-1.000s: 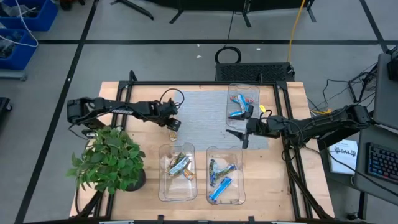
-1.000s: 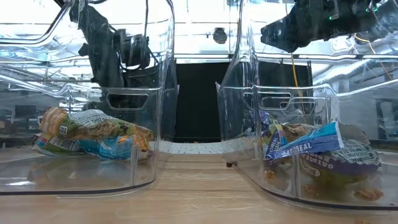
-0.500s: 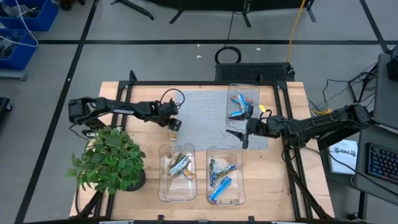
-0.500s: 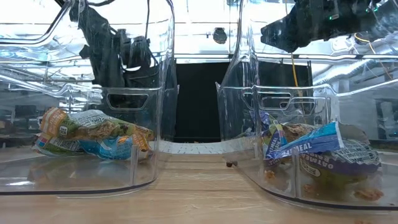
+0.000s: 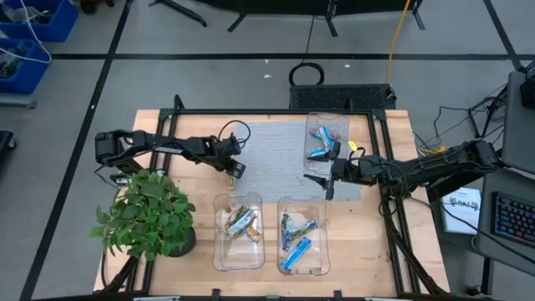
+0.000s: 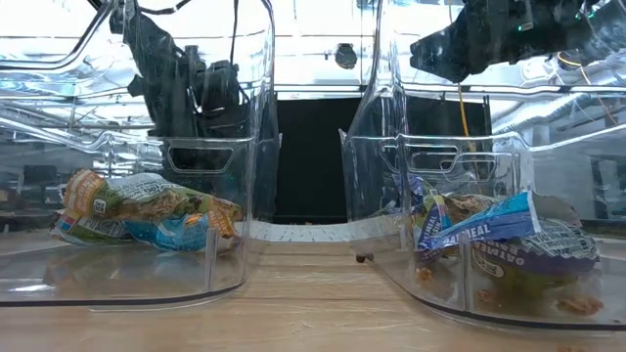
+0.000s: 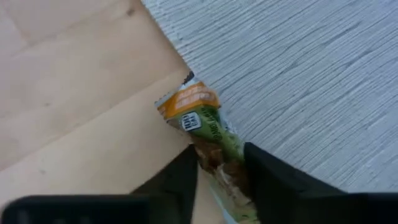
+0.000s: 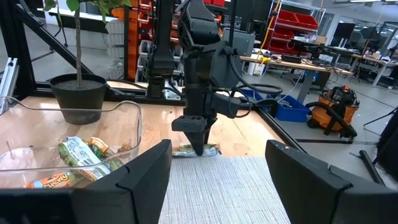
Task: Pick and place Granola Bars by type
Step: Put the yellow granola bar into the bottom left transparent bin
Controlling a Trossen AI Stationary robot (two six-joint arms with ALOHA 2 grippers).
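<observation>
Left gripper [image 7: 221,163]: fingers closing around the middle of a granola bar [image 7: 200,124], at the mat's [image 5: 272,146] left edge where it meets the bare table [image 5: 192,180].
Bar axis: long axis runs straight out from the fingertips; orange end points away, over the mat edge.
Destination: left tray [image 5: 238,259], just toward the table's front from the gripper; it holds similar green-orange bars. The right tray [image 5: 303,259] holds blue ones.
Right gripper [image 8: 214,180]: fingers spread wide, empty, beside the back tray [image 5: 327,125].
Nearer arm: left, judged.
</observation>
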